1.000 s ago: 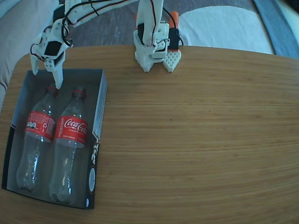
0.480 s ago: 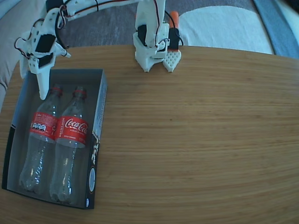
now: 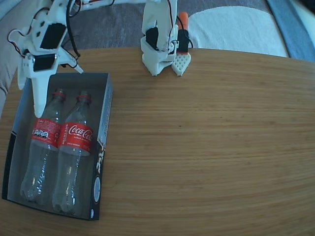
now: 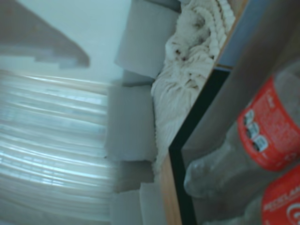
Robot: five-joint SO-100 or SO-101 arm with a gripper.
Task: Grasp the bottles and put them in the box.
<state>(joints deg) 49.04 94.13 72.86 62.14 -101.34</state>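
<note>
In the fixed view two clear Coca-Cola bottles lie side by side in the box (image 3: 102, 137), necks toward the far end. The left bottle (image 3: 43, 140) and the right bottle (image 3: 75, 140) both show red labels. My gripper (image 3: 28, 102) hangs above the box's far left corner, beside the left bottle's neck and apart from it. Its jaws are open with nothing between them. The wrist view shows the box's black edge (image 4: 187, 140) and grey inside. One red label (image 4: 267, 131) shows at the right and another bottle's label (image 4: 286, 201) below it. A blurred finger (image 4: 42, 44) crosses the upper left.
The arm's white base (image 3: 162, 54) stands at the table's far edge. The wooden table (image 3: 211, 147) stretches to the right of the box. A grey and white rug (image 3: 231, 29) lies beyond the table, and the wrist view shows grey cushions (image 4: 136, 122).
The gripper has lifted away from the left bottle's neck and shifted left and nearer the camera. The left bottle has rolled slightly toward the right one.
</note>
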